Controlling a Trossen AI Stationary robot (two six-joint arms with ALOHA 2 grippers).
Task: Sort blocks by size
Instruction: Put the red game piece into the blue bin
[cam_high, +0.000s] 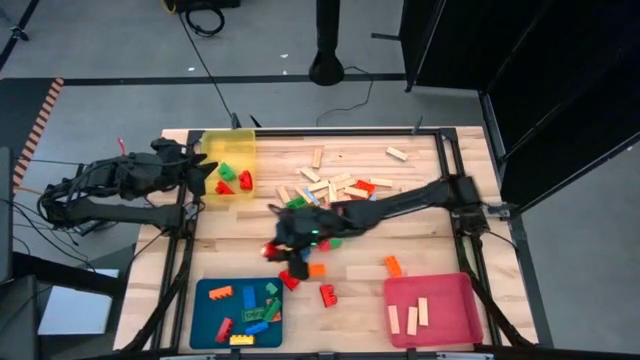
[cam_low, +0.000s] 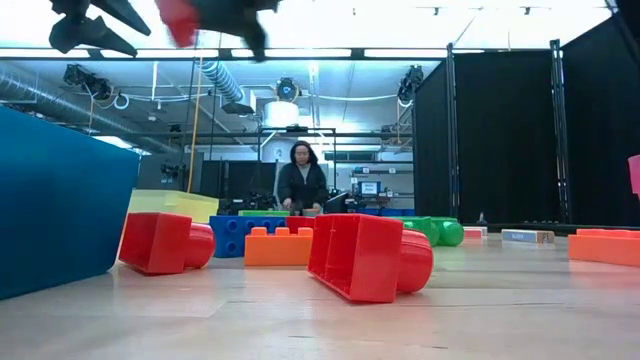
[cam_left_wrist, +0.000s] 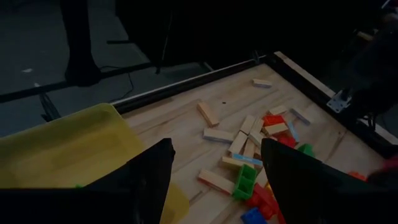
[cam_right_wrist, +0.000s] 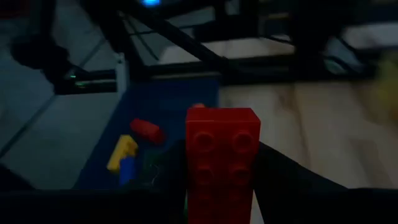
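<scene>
The right gripper (cam_right_wrist: 221, 186) hangs above the middle of the worktop (cam_high: 350, 290), a little way off the blue tray (cam_high: 205, 300), with its fingers clamped on a red studded brick (cam_right_wrist: 222, 158). In the right wrist view the brick stands out between the two dark fingers with its long axis running forward along them, its studded face turned to the camera and its far end aimed toward the blue tray. In the low view it shows as a red blur held well above the wood.

The step in hand looks like carrying this brick to a tray. To do it well, the arm should probably stay high enough to pass over the loose red bricks (cam_low: 365, 255) lying below, come fully over the tray's floor before lowering, and part the fingers only when the brick is low, so that it does not bounce over the rim.

The left gripper (cam_left_wrist: 214, 180) waits over the yellow tray (cam_high: 240, 145), fingers wide apart and holding nothing. Pale wooden bars (cam_high: 330, 185) and mixed bricks lie unsorted near the worktop's centre.
</scene>
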